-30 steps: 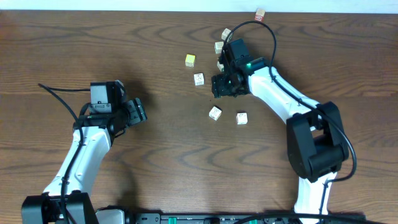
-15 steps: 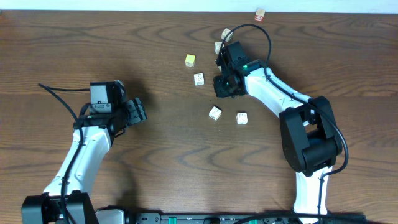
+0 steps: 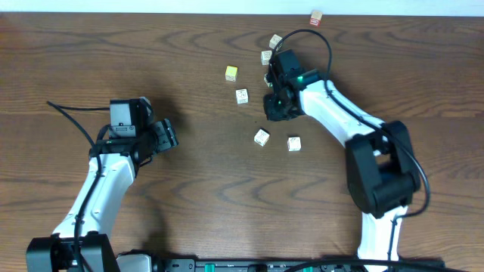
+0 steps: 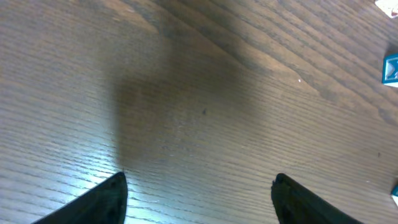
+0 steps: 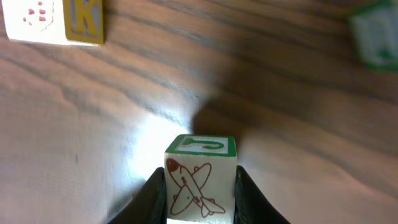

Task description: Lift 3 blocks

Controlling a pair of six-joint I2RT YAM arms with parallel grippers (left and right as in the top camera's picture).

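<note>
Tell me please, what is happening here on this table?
The right arm is doing the work. Its end effector is shut on a small block with a red airplane picture. The pictures do not show whether that block is off the wood yet. The left end effector hangs open above bare wood and holds nothing. Several other cubes lie scattered on the table, not yet picked up.

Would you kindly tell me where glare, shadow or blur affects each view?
Right wrist: white glare on the brown wooden table beside the small wooden cube with a red aeroplane drawing, gripped by the right end effector; the green-edged cube top right is out of focus. Left wrist: a broad soft shadow crosses the table. Overhead: even light.
</note>
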